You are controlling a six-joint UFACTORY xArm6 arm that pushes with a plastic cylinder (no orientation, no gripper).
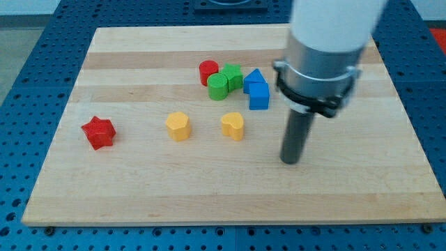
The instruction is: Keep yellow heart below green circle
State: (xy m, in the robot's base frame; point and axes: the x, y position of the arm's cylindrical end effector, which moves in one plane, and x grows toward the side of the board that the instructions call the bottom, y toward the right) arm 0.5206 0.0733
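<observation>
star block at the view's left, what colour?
Red star, clear in the camera view.

- The wooden board (139, 181) lay before me.
- On it sat a red star (98, 132), yellow block (178, 126) and yellow heart (233, 126).
- Clustered nearer the view's top: red cylinder (208, 71), green circle (218, 86), green block (233, 74), blue blocks (257, 90).
- My tip (290, 160) touched the board right of the heart.

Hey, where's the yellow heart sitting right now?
The yellow heart sits near the board's middle, just below the green circle, with a second yellow block on the view's left and my tip to its lower right.
</observation>
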